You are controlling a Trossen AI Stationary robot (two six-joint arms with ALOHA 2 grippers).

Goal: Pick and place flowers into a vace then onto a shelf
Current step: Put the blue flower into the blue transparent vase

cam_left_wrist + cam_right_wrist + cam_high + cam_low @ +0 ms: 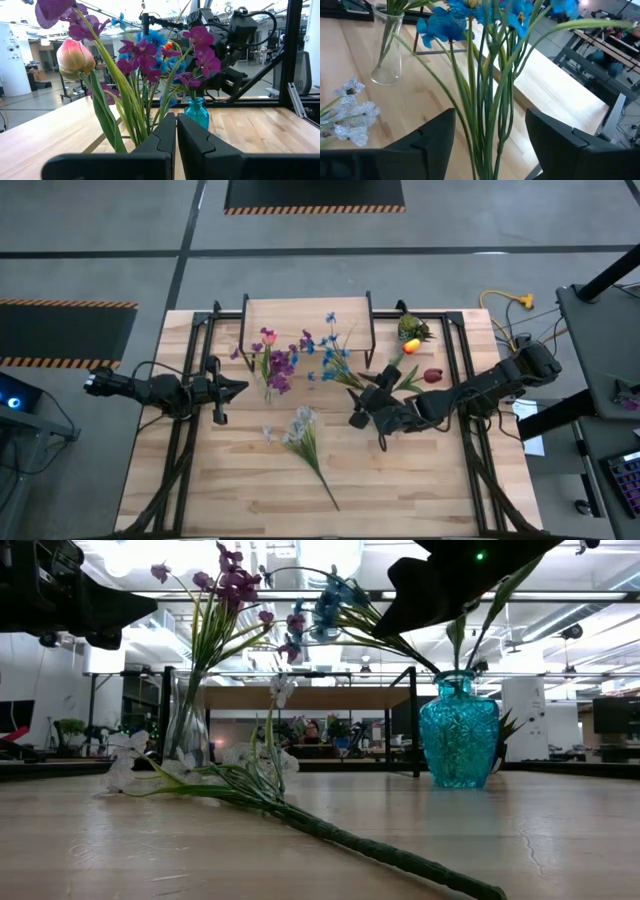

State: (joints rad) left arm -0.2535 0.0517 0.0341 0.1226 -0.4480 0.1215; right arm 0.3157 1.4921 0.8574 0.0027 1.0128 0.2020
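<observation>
Blue flowers point(335, 355) stand in a teal glass vase point(458, 730) in front of the shelf point(308, 320). My right gripper point(491, 120) is open above the vase. Its fingers stand on either side of the blue flowers' green stems point(485, 100) and touch nothing. Purple and pink flowers point(272, 365) stand in a clear glass vase point(188, 720) to the left. A white flower point(305, 435) lies flat on the table, its stem toward the near edge. My left gripper point(176, 130) is shut, level, left of the clear vase.
An orange bloom point(411, 345) and a dark red bloom point(432, 375) stand in the teal vase, and a green spiky sprig point(412, 330) is at the far right of the table. Black frame bars point(455, 380) run along both sides. The near half of the table holds only the white flower.
</observation>
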